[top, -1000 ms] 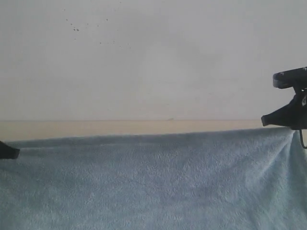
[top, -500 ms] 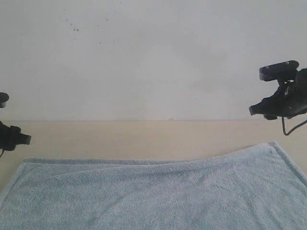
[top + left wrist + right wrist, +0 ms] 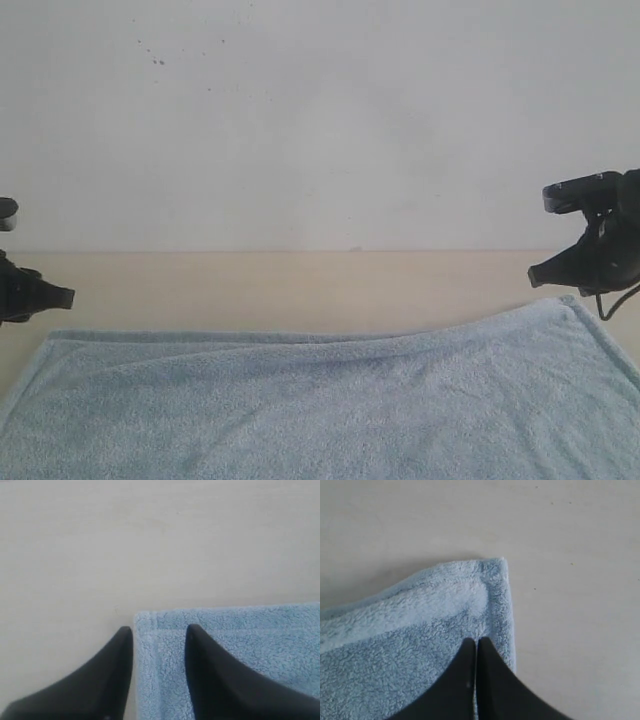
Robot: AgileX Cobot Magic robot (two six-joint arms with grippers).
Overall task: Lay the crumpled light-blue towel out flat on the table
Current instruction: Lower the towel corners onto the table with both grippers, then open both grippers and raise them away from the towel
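Observation:
The light-blue towel (image 3: pixel 330 410) lies spread over the table (image 3: pixel 300 280), with a low ripple running along its far edge. My left gripper (image 3: pixel 45 297) hovers at the far left corner. In the left wrist view it is open (image 3: pixel 157 630), its fingers astride the hemmed corner of the towel (image 3: pixel 240 635) and gripping nothing. My right gripper (image 3: pixel 542 275) hangs just over the far right corner. In the right wrist view its jaws (image 3: pixel 476 641) are shut together above the towel (image 3: pixel 420 630), and the corner lies loose on the table (image 3: pixel 570 555).
A white wall (image 3: pixel 320 120) with a few dark specks rises behind the table. A strip of bare beige tabletop (image 3: pixel 100 555) runs between the towel's far edge and the wall.
A second ago both grippers held the towel's far edge up. It has since dropped flat onto the table. Both grippers let go; the right one has shut again and sunk a little.

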